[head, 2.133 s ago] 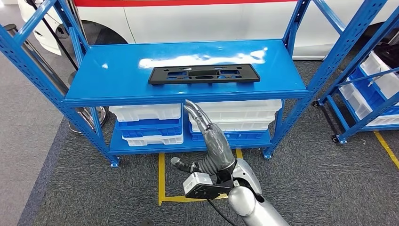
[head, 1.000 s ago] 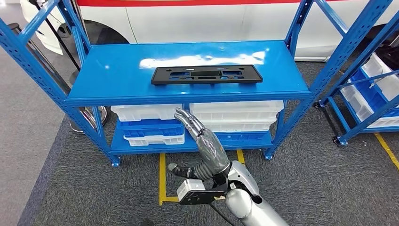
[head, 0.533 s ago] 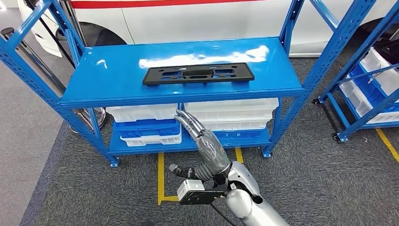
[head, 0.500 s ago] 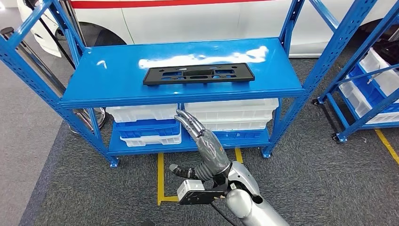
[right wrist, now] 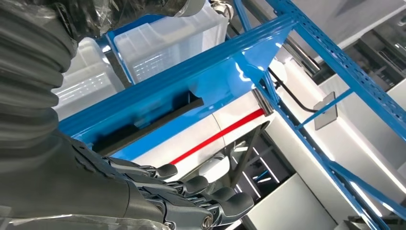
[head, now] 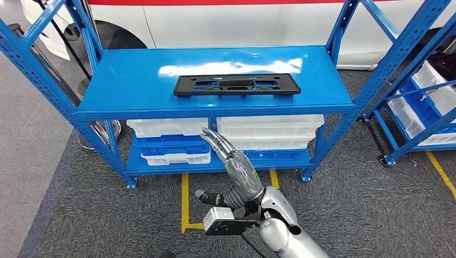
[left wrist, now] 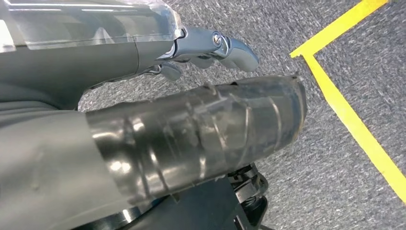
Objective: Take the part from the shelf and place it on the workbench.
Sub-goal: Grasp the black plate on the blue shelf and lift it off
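**Shelf bay with part on the upper deck, right hand raised in front**

Grey carpet floor (head: 376,204) with yellow floor tape (head: 184,201) marking a corner in front of the rack. We list the contents as follows.

1. Blue steel shelf (head: 134,80), two decks, perforated uprights. A white vehicle body (head: 226,21) with a red stripe stands beyond its far side.
2. Part (head: 236,85): a long, flat black plate with cut-outs, lying flat on the upper deck, right of centre, long edge parallel to the near edge of the deck. Nothing touches it. From the right wrist camera we see it (right wrist: 143,132) as a dark strip on the blue deck.
3. Lower deck: stacked white and blue bins (head: 172,142) on the left, white bins (head: 269,129) on the right.
4. Second blue rack (head: 419,102) at the far right, holding more white bins.
5. Right hand (head: 234,166): raised in front of the lower deck, below and nearer than the part, well apart from it. Its fingers (right wrist: 191,187) are extended, lying close side by side, with the thumb stuck out to the left; we see nothing held in it.
6. Left hand (left wrist: 210,48): pointing down over the carpet beside the yellow tape; we cannot tell how its fingers are set.
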